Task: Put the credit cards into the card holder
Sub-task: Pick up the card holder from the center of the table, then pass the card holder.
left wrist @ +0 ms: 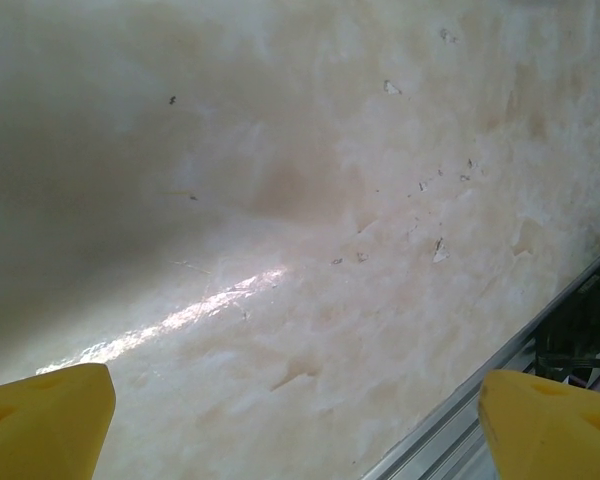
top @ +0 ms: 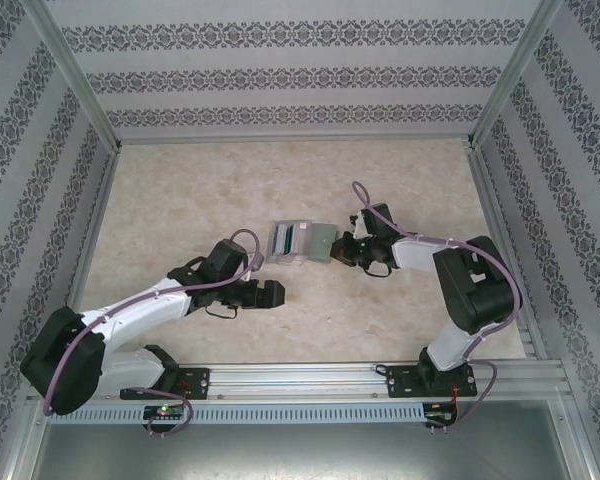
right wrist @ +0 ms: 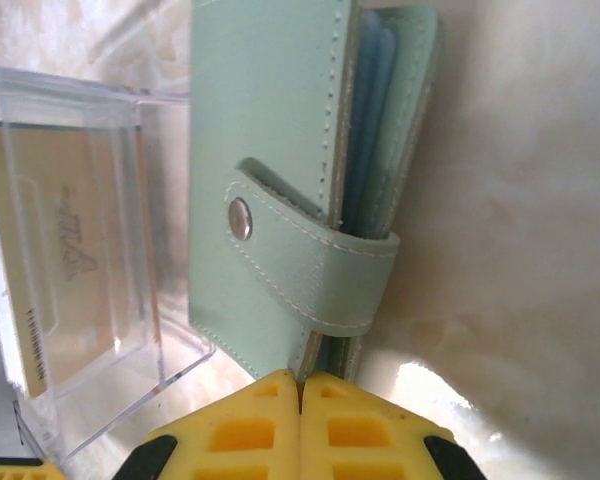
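- The right jaws are clenched tight, fingertips (right wrist: 255, 430) at the near edge of the wallet (right wrist: 270, 150). I cannot tell whether they nip a sliver of that edge. If they hold nothing, a pull would leave the wallet behind, and a push would slide it.
- The wallet lies mid-worktop (left wrist: 280, 200), close against the stand (right wrist: 175, 300). Its tab is snapped shut, and a blue edge, likely the blue card (right wrist: 365, 130), shows between its leaves. A shove from the right could drive it into the stand and tip or skate that light clear piece.
- The yellow card (right wrist: 65, 250) sits in the stand, not in the wallet. With the snap fastened there is no way in. Prying the tab one-handed may flip the wallet or shake the blue card out.
- The left jaws are released wide over bare worktop, well apart from the wallet, so nothing braces it against sliding.
- Fishing the yellow card from its narrow slot risks dragging the stand along.
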You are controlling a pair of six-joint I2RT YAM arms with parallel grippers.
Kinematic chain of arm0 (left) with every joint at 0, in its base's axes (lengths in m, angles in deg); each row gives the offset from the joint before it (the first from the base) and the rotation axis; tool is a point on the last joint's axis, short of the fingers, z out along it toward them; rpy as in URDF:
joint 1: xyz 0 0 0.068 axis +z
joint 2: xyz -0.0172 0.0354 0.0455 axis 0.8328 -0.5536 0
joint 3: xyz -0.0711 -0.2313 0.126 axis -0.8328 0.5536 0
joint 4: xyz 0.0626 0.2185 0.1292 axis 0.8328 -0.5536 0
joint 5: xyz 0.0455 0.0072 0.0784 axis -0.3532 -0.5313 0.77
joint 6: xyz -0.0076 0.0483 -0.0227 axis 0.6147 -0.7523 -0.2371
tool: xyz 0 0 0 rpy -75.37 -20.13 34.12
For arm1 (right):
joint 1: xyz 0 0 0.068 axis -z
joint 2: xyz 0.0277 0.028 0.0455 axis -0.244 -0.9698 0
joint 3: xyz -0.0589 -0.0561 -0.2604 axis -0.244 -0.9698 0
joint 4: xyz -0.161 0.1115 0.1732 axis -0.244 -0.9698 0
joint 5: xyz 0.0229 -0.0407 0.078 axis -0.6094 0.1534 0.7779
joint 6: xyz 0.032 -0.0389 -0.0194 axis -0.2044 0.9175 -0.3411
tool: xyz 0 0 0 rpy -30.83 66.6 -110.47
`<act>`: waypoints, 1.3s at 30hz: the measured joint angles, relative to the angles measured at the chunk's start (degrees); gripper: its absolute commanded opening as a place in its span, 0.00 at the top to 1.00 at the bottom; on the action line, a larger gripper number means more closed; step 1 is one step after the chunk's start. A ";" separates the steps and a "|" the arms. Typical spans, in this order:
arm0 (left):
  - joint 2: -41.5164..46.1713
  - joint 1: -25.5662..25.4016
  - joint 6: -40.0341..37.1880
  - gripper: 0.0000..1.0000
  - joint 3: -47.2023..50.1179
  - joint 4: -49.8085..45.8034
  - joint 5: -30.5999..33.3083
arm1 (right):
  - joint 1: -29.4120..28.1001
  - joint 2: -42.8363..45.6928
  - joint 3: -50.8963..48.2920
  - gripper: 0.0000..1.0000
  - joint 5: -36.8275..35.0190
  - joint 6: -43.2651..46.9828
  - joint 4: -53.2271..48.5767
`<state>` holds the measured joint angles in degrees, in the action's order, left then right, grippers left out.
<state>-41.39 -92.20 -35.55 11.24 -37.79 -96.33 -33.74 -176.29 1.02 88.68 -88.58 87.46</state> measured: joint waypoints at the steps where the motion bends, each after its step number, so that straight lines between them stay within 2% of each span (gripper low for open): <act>1: -0.04 -0.11 0.20 0.06 0.00 0.42 -0.17 | 0.00 1.25 -0.79 1.00 0.02 -0.04 -0.07; 9: -0.33 -0.24 2.67 0.10 0.59 5.99 -2.89 | -0.33 20.55 -11.56 1.00 0.83 0.92 -10.12; 13: -2.16 -1.03 4.92 0.10 3.41 10.67 -4.79 | -5.99 24.37 -14.75 1.00 1.70 1.05 -12.09; 17: -3.76 -1.64 7.74 0.13 6.40 13.07 -6.01 | -13.70 23.06 -16.24 1.00 2.60 -2.80 -8.79; 20: -3.65 -1.64 9.70 0.13 7.23 14.69 -6.64 | -16.96 22.34 -16.37 1.00 2.91 -6.38 -4.85; 24: -1.95 -1.64 12.44 0.10 7.34 15.13 -6.80 | -18.43 25.49 -16.39 1.00 3.37 -10.62 -0.76; 31: 6.75 -1.46 20.11 0.10 7.48 21.44 -9.49 | -18.45 33.48 -15.23 1.00 7.98 -15.06 4.79; 33: 9.01 -0.98 22.01 0.15 7.48 22.80 -10.21 | -18.53 34.99 -15.15 1.00 8.85 -15.91 6.03; 36: 10.97 -0.37 25.57 0.33 7.48 26.64 -10.97 | -18.82 35.63 -14.69 1.00 10.16 -16.94 7.54; 39: 12.28 -0.07 27.47 0.47 7.13 28.13 -11.50 | -19.80 35.60 -14.40 1.00 10.58 -17.92 9.38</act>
<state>-29.11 -92.26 -8.08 18.37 -9.66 -107.82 -53.54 -140.69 -13.39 99.26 -106.50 96.83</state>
